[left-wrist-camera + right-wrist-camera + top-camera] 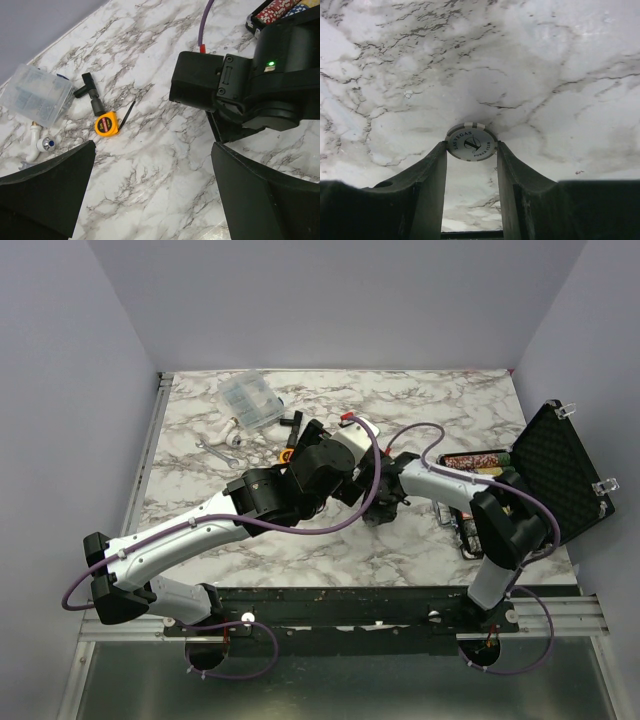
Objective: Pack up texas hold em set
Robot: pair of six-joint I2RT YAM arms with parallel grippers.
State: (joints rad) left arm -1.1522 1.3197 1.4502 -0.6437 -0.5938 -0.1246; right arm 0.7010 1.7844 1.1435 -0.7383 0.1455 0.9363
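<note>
White poker chip (471, 144) is pinched at its edges by the right gripper (471, 148) over the marble table (470, 60); the left gripper (152, 192) hangs spread wide, empty.

A white marble-patterned worktop with grey veins (400, 550) sits inside a three-sided enclosure. The plain, pale lilac-grey back wall (330, 300), left wall (60, 390) and right wall (600, 330) rise straight from its edges. A silver metal rail (148, 455) lines the worktop's left edge and a black bar (350, 602) its near edge. The light is soft and even, and the shadows are faint.
</note>
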